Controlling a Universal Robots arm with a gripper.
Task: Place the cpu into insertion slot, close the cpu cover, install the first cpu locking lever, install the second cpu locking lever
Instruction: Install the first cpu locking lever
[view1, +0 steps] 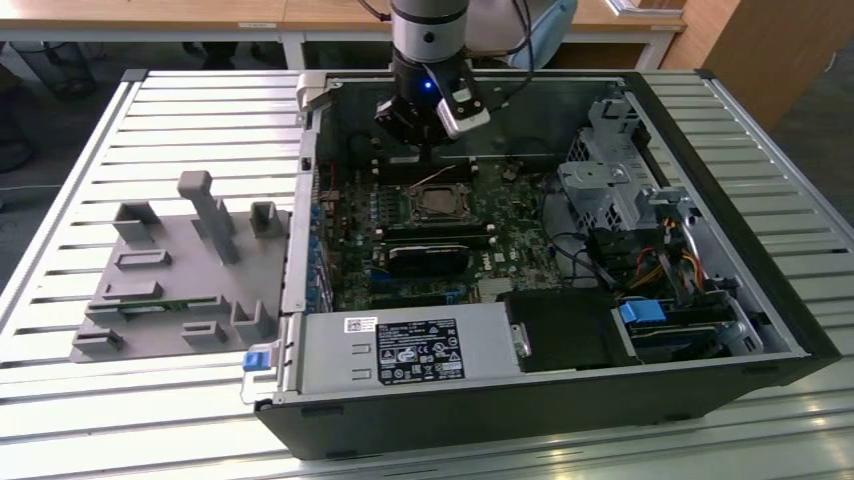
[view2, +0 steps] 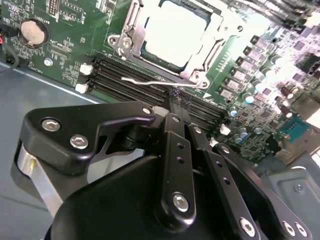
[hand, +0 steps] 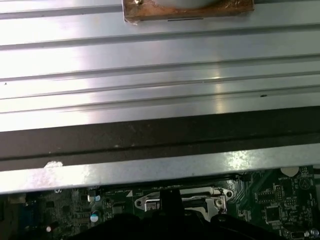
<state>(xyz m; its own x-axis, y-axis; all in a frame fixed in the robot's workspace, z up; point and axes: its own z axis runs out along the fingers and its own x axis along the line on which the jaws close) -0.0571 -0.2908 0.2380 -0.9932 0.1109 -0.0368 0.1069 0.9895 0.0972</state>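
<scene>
The open computer case (view1: 534, 400) is lying on the slatted bench (view1: 80, 120), with its motherboard (view1: 521, 250) facing up. I am holding my hand (view2: 175, 102) low over that board, fingers drawn together, tips just beside the insertion slot (view1: 435, 203). The cpu cover (view2: 122, 42) is lying flat over the slot, the cpu (view2: 172, 32) is sitting in its window, and a thin wire lever (view2: 145, 81) is running between the cover and my fingertips.

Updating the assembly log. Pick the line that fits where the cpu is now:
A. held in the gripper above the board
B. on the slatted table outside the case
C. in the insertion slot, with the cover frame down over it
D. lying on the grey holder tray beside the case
C: in the second wrist view the pale cpu shows through the window of the cpu cover, which lies flat around it.
</scene>
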